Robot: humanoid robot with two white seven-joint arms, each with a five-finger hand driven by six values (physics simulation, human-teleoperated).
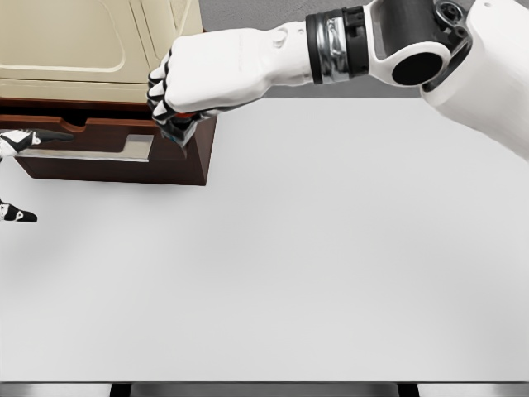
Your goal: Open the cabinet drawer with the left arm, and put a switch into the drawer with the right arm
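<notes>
While the right hand (178, 103) reaches across from the upper right, its white fingers curl tightly around a small dark object with a hint of red, most likely the switch (183, 126). Hand and switch hang at the right end of the drawer (107, 157), at the far left of a white table (331, 265). That dark brown drawer stands pulled out from the cream cabinet (74, 41) above it, and a pale handle runs along its front. Most of the switch is hidden by the fingers, so its exact shape is hard to make out.

At the far left edge, only a few black-tipped fingers of the left hand (16, 142) show, just beside the drawer front. Whether they grip the handle or merely rest near it cannot be told.

Judging by the view, the opening step looks done and the placing step is under way. The main risk is position: the switch sits close to the drawer's right wall, so an early release could drop it on the rim or let it fall outside onto the table. A knuckle might also catch the cabinet face above.
</notes>
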